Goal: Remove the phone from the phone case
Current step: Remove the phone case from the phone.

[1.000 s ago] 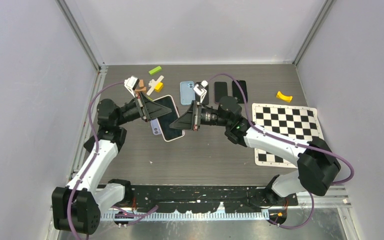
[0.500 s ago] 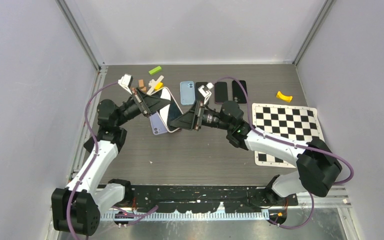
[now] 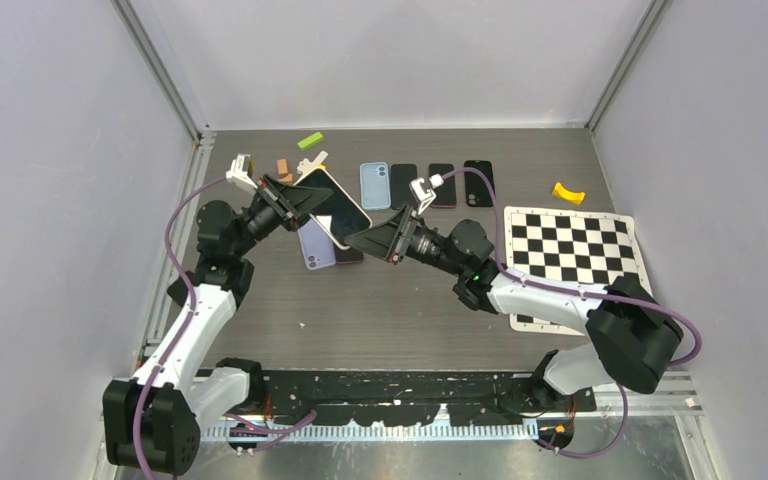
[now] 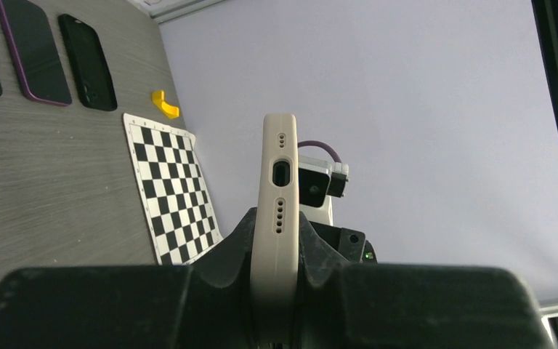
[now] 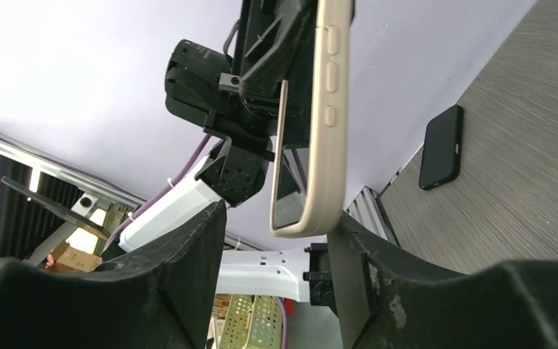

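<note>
A phone in a beige phone case hangs tilted above the table. My left gripper is shut on the case's far end; in the left wrist view the case's port edge stands upright between the fingers of the left gripper. My right gripper is open just right of the phone's near end. In the right wrist view the beige case with the phone's dark screen hangs with its lower corner between the spread fingers of the right gripper, closer to the right finger.
A lilac phone lies flat under the raised one. A blue phone and three dark phones lie in a row behind. A chessboard is at the right, with a yellow piece beyond it. Small blocks sit at the back left.
The left gripper has moved the cased phone back to the left, tilting it. The right gripper has opened, come off the phone and drawn slightly back.
</note>
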Controlling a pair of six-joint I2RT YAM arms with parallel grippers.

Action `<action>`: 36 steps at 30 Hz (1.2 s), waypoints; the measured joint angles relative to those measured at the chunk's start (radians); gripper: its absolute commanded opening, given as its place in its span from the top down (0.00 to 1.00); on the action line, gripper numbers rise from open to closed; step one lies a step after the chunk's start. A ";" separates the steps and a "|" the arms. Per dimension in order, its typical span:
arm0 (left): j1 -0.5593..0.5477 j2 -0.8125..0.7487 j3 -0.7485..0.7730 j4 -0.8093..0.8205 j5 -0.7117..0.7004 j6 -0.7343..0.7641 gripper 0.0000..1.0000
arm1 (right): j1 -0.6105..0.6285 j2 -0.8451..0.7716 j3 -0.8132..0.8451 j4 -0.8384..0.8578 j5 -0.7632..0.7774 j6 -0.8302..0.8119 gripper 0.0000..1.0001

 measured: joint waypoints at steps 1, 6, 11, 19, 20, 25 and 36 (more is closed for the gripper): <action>0.000 -0.001 0.000 -0.010 -0.005 -0.001 1.00 | 0.003 0.002 0.000 0.006 0.006 0.002 0.47; 0.000 -0.002 0.000 -0.045 -0.013 -0.006 1.00 | 0.014 0.018 0.001 0.009 0.020 -0.002 0.67; 0.001 -0.002 0.006 -0.075 -0.010 -0.007 1.00 | 0.025 0.027 0.006 -0.026 0.026 -0.029 0.86; 0.012 0.011 0.056 -0.089 0.043 0.013 1.00 | 0.068 -0.022 0.046 -0.152 0.098 -0.199 0.88; 0.012 0.016 0.058 -0.087 0.049 0.008 1.00 | 0.071 -0.027 0.047 -0.161 0.104 -0.221 0.88; 0.021 0.068 0.061 -0.086 0.081 -0.033 1.00 | 0.082 -0.035 0.060 -0.219 0.135 -0.337 0.87; 0.041 0.124 0.063 -0.078 0.126 -0.116 1.00 | 0.116 -0.044 0.129 -0.365 0.195 -0.517 0.86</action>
